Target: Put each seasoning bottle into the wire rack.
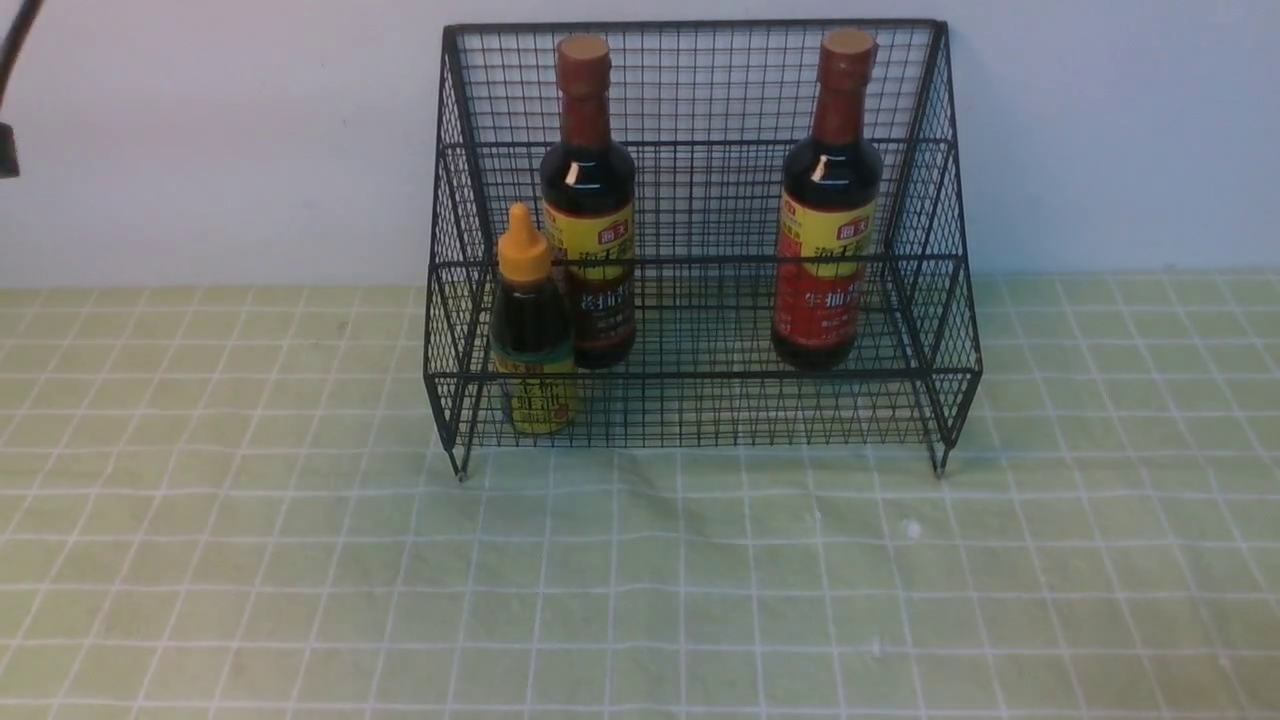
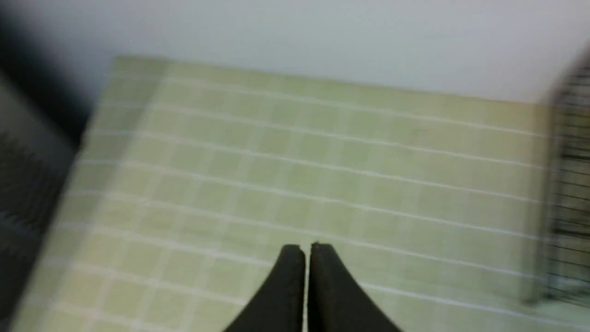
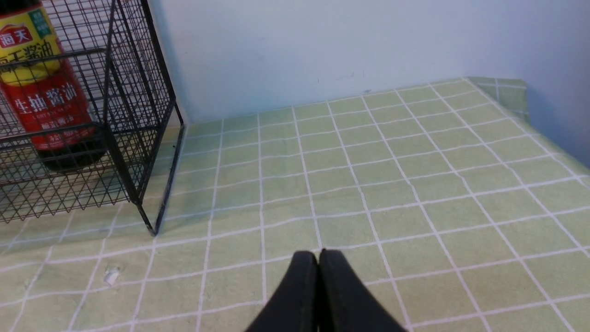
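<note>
The black wire rack [image 1: 700, 200] stands against the back wall. On its upper tier stand a tall bottle with a yellow-and-brown label [image 1: 588, 230] at the left and a tall bottle with a yellow-and-red label [image 1: 828, 230] at the right. The short bottle with the orange nozzle cap [image 1: 532, 330] stands on the lower tier at the left. Neither gripper shows in the front view. My left gripper [image 2: 306, 251] is shut and empty over the cloth, left of the rack [image 2: 569, 184]. My right gripper [image 3: 318, 256] is shut and empty, right of the rack [image 3: 124, 138] and red-labelled bottle [image 3: 46, 101].
A green checked tablecloth [image 1: 640, 580] covers the table up to a pale wall [image 1: 200, 140]. The table's left edge [image 2: 78, 152] shows in the left wrist view and its far right corner [image 3: 502, 92] in the right wrist view. A dark object [image 1: 8, 150] sits at far left.
</note>
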